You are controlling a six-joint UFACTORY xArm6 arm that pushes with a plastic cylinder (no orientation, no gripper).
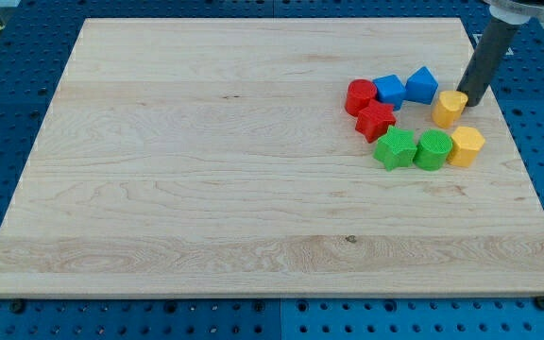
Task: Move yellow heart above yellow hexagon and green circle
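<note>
The yellow heart [449, 109] lies on the wooden board at the view's right, just above the gap between the green circle [433, 150] and the yellow hexagon [467, 145]. My tip [472, 101] stands right against the heart's upper right side, apparently touching it. The rod slants up toward the view's top right corner.
A green star [395, 149] sits left of the green circle. A red star [375, 121] and a red round block [359, 96] lie above it. Two blue blocks [389, 91] [421, 85] sit left of the heart. The board's right edge [508, 132] is close by.
</note>
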